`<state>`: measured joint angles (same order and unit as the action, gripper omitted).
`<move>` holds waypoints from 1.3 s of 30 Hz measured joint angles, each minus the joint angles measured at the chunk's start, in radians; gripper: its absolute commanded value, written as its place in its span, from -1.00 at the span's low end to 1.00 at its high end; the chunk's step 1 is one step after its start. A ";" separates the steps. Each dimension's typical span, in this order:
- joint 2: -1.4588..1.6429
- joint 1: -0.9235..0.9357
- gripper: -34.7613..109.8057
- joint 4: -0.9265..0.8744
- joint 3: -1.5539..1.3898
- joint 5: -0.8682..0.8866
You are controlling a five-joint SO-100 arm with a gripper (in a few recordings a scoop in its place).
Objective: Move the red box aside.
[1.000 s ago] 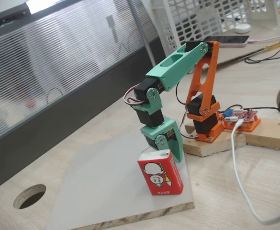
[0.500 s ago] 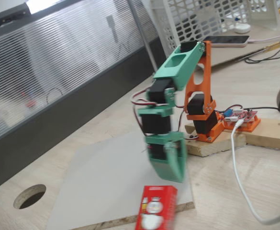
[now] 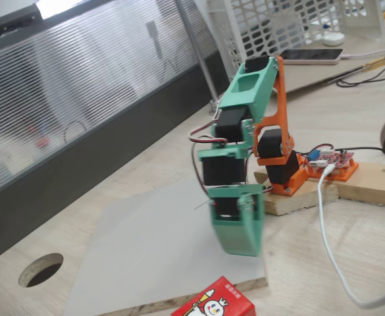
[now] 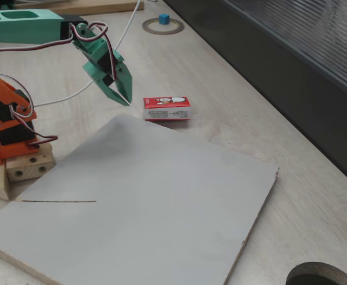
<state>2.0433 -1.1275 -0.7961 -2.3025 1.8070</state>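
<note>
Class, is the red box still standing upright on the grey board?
No: the red box lies flat on the wooden table, just off the grey board.

One red box (image 4: 167,108), one grey board (image 4: 143,202), one white basket (image 3: 291,26), one phone (image 3: 310,56).

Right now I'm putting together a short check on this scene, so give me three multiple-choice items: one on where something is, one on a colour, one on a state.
1. Where is the red box?
A. upright on the grey board
B. lying on the wooden table just off the grey board
C. between the gripper's fingers

2. What colour is the gripper?
A. green
B. black
C. white

3. What is the gripper holding?
A. the red box
B. a cable
C. nothing

Answers: 1 B, the box lies flat past the board's edge. 2 A, its fingers are green. 3 C, it hangs in the air apart from the box, nothing between its fingers.
</note>
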 measured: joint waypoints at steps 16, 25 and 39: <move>0.098 0.512 -0.47 -0.272 -0.140 -0.005; 0.311 0.528 -0.47 -0.359 -0.156 -0.005; 0.311 0.603 -0.47 -0.627 -0.158 -0.005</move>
<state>2.3547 -0.5246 -1.4235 -2.4605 1.8024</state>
